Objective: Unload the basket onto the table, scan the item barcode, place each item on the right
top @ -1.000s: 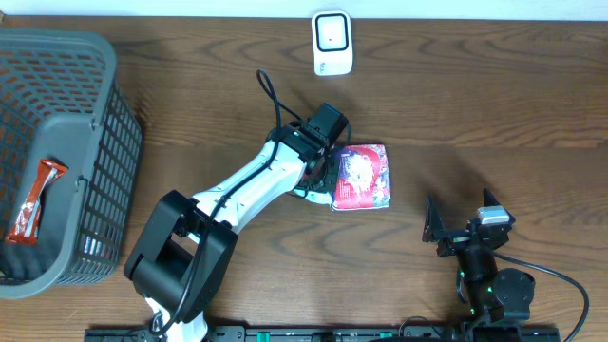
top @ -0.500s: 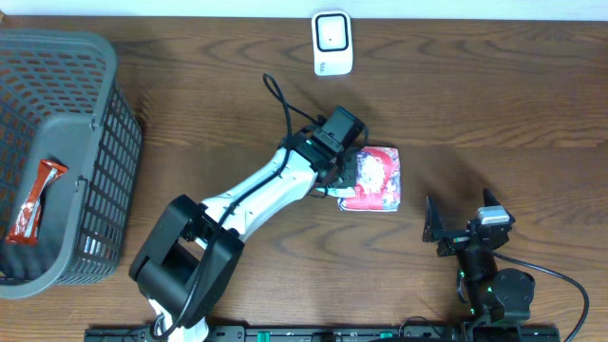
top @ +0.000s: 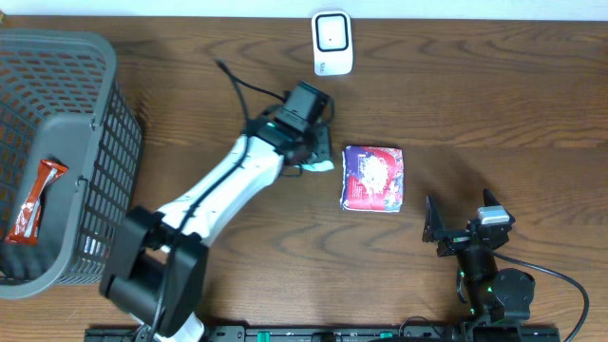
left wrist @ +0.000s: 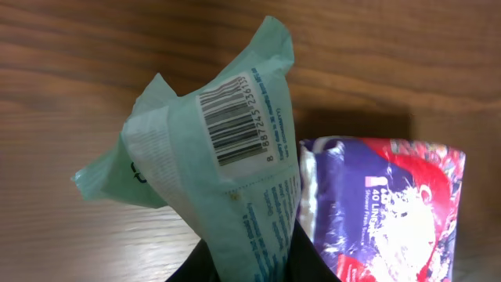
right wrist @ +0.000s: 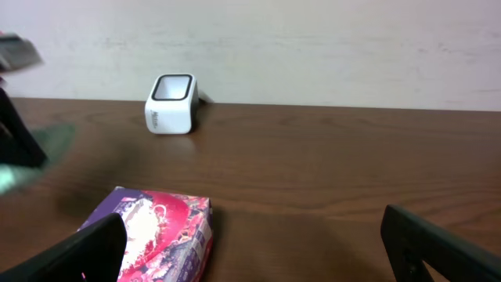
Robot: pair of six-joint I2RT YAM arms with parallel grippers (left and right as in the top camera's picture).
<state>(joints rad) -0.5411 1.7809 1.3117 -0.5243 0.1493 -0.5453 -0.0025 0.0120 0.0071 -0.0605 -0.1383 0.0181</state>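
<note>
Dark wooden table [top: 494, 95]: the left gripper [top: 313, 154], clamped on a mint-green plastic packet [left wrist: 235, 180] held between the white box scanner [top: 332, 43] and the purple-red tissue pack [top: 372, 178], should lower it to the table and let go, while the right gripper [top: 463, 223] idles, fingers apart.

Left claw [top: 316, 160] pinched closed, arm extended; right claw [top: 460, 220] spread wide.

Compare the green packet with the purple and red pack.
The green packet is pinched in the left tool; the purple pack lies flat on the table, untouched. The green packet is crumpled; the purple pack is blocky. The green packet shows a barcode; the purple pack shows none. Both are plastic-wrapped.
</note>
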